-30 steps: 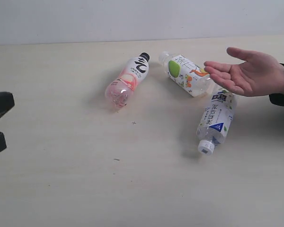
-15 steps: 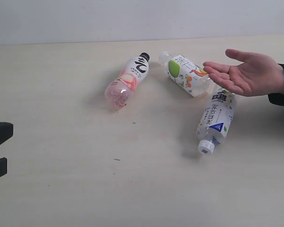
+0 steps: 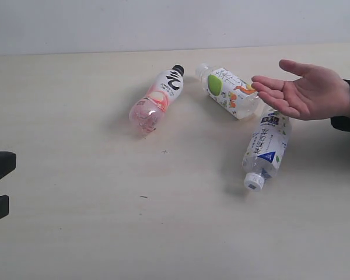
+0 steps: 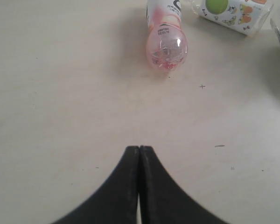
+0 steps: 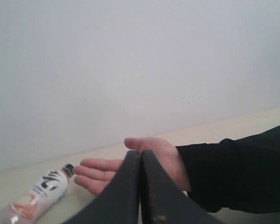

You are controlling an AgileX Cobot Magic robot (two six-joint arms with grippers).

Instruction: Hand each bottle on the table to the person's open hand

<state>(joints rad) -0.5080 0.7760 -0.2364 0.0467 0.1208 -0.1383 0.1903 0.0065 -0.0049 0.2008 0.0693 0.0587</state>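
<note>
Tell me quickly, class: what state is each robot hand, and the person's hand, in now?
Left hand: closed, empty.
Right hand: closed, empty.
Person's hand: open, palm up, empty.

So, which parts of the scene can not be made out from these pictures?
- Blue-white bottle: its base, exterior view, hidden under the person's hand.
- Pink bottle: its cap, left wrist view, cut off by the picture's edge.
- Green-orange bottle: part of it, left wrist view, cut off by the edge.
- Right gripper: outside the exterior view; in the right wrist view it covers part of that hand.
</note>
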